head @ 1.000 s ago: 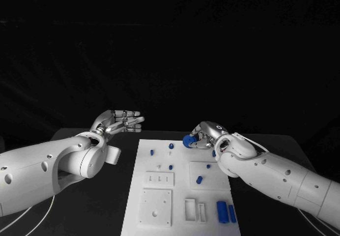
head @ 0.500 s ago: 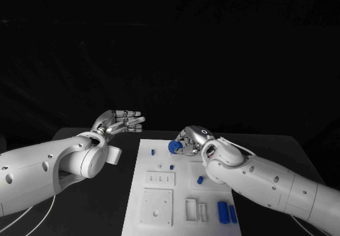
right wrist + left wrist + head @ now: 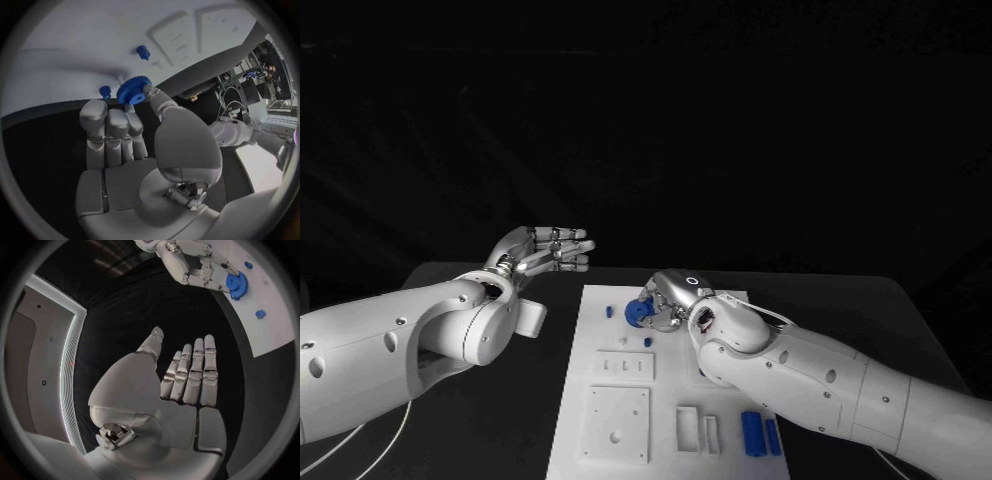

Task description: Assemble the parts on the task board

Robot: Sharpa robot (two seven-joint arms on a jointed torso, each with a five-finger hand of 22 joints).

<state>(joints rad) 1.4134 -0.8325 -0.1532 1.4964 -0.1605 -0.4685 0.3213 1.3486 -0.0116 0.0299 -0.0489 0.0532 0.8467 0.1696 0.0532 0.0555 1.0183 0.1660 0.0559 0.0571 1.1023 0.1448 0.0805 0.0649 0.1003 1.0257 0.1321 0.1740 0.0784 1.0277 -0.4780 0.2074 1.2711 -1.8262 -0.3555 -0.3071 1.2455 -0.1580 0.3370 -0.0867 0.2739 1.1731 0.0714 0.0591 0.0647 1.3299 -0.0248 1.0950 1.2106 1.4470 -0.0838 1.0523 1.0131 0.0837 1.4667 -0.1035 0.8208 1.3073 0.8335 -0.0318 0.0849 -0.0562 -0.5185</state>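
right hand (image 3: 128,130) pinches blue gear (image 3: 133,90) | wrist view: teeth visible

A toothed blue gear (image 3: 133,90), seemingly matt plastic, sits in the glossy silver-metal right hand (image 3: 669,297) above the smooth, matt white task board (image 3: 620,420).

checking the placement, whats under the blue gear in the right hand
The right hand pinches the blue gear over the white task board, near small blue pegs. The fingers cover whatever lies directly beneath the gear.
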